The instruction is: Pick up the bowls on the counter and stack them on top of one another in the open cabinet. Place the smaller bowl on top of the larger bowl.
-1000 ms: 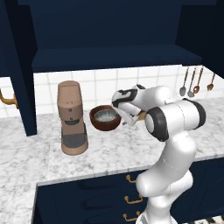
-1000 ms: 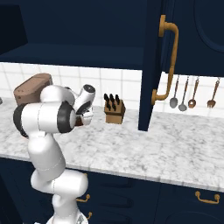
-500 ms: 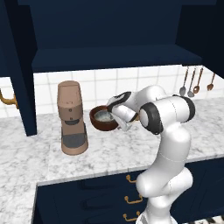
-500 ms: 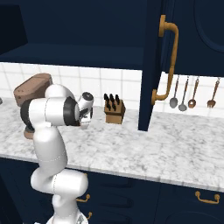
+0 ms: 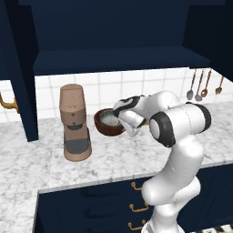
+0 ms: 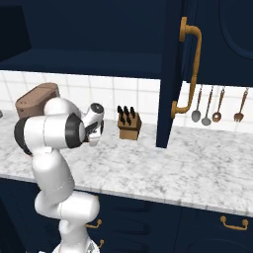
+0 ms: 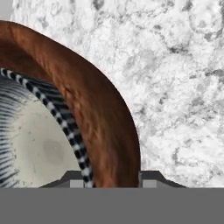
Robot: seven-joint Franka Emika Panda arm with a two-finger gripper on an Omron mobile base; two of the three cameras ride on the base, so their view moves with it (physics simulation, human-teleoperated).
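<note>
red-brown bowl (image 7: 100,113), marbled wht-gry counter (image 7: 175,65)

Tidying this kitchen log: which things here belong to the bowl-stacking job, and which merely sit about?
Job: deep reddish-brown wooden bowl; small grey speckled bowl inside it; open navy wall cabinet; marbled counter.
Sitting about: brown coffee machine; wooden knife block; hanging utensils.

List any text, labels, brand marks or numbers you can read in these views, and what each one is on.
None: no words, numbers, labels or signs are readable in any view.
Coffee machine: plain brown casing, no brand mark.
Knife block: plain wood, no lettering.
Larger bowl and smaller bowl: only wood grain and a black-and-white checked rim pattern.
Open cabinet and counter: no markings.
</note>
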